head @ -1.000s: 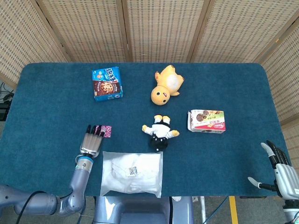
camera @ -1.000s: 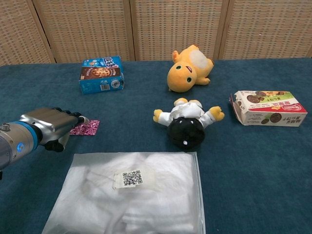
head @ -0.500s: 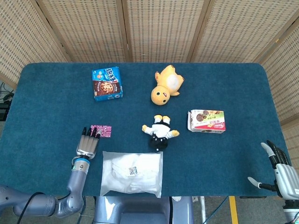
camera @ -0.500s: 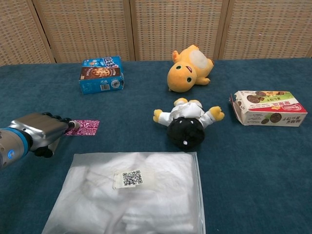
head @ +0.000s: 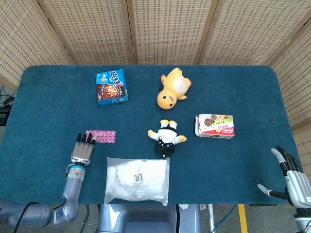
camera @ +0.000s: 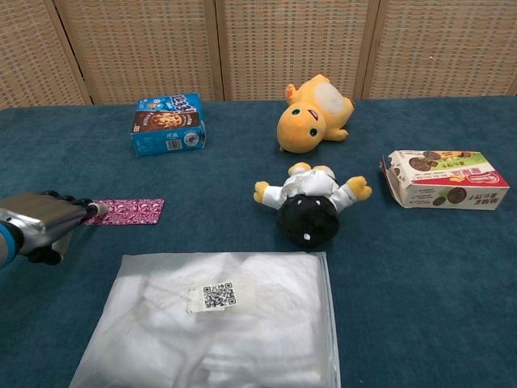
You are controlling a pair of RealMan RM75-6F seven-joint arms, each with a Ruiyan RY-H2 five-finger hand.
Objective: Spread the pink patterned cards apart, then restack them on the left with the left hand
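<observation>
From the head view, the pink patterned cards (head: 101, 136) are lying flat on the blue table (head: 48, 107) as a long strip, left of centre and below the blue cookie box (head: 112, 87). The left hand (head: 83, 150) is sitting palm-down with its fingertips (head: 89, 140) touching the strip's left end, the fingers extended and close together, gripping nothing. Just below the cards a clear plastic bag (head: 137, 180) is resting at the near edge. A yellow plush (head: 173, 88) is lying near the far middle, a black-and-white plush doll (head: 165, 137) beneath it, and a snack box (head: 215, 125) to the right. The right hand (head: 292, 178) is hanging off the table's near right corner with its fingers spread apart and empty. In the chest view, the cards (camera: 126, 211) are showing as a low spread strip (individual cards cannot be told apart), with the left hand (camera: 39, 223) at the frame's left edge, its fingertips (camera: 95, 209) pressing on the strip's left end. The bag (camera: 214, 323) is filling the foreground, the doll (camera: 311, 204) lying behind it, and the cookie box (camera: 168, 123), yellow plush (camera: 313, 114) and snack box (camera: 445, 179) are sitting farther back.
</observation>
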